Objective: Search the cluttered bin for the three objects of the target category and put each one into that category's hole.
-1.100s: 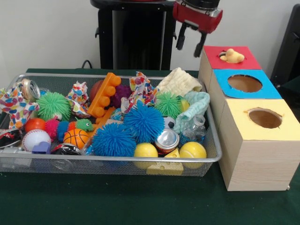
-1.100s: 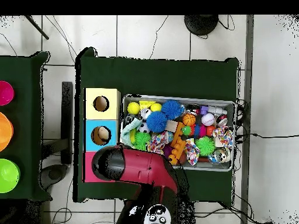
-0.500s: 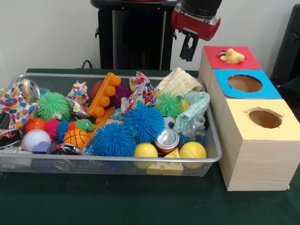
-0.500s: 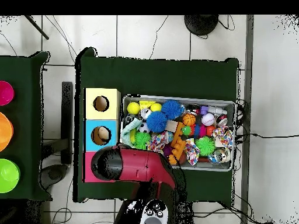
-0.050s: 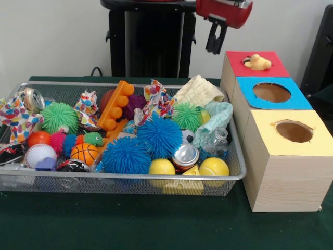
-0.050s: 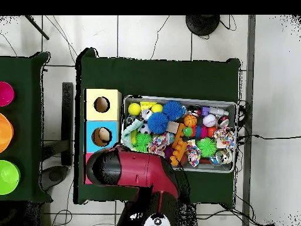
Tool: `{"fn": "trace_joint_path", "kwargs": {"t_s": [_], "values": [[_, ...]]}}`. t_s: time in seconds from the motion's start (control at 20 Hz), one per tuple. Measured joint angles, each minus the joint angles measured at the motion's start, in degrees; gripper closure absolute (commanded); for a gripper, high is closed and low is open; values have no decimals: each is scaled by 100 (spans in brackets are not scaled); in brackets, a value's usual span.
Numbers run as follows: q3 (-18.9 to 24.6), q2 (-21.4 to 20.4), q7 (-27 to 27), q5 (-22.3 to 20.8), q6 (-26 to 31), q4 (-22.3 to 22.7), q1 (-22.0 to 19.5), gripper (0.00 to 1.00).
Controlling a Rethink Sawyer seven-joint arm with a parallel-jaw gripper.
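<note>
My claw (image 5: 215, 40) hangs at 12 o'clock in the front view, above and just behind the red box (image 5: 257, 65), fingers pressed together and pinching nothing, so I judge I shut them in mid-air to push a duck into the red box's hole. A yellow rubber duck (image 5: 258, 62) sits on the red lid, right over or beside its hole; I can't tell if it has dropped in or is stuck on the rim, so I can't count it as delivered. The blue box (image 5: 272, 94) at 3 o'clock and the yellow box (image 5: 292, 133) at 4 o'clock show open holes, nothing sticking out. The boxes stand in a row touching the wire bin (image 5: 119, 179), probably so carries stay short. The bin on the green counter (image 5: 130, 224) is packed: 2 blue spiky balls (image 5: 151, 140) at centre, 2 yellow balls (image 5: 213, 166) at 5 o'clock against the front wall, a can (image 5: 185, 155) between them, an orange block (image 5: 115, 104) leaning at 11 o'clock, a baseball (image 5: 39, 154) at 8 o'clock. I see no other duck; any would be buried, so digging looks needed. In the overhead view my arm (image 6: 132, 169) covers the red box, at 7 o'clock.
</note>
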Motion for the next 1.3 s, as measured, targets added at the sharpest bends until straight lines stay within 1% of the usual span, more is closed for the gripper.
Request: {"fn": "trace_joint_path", "kwargs": {"t_s": [0.2, 0.55, 1.15, 1.3], "values": [[0, -151, 0, -1, 302, -47, 6, 100], [11, -179, 0, -4, 352, -71, 92, 100], [111, 103, 0, -4, 295, -73, 263, 100], [137, 231, 0, -3, 170, -73, 350, 100]]}}
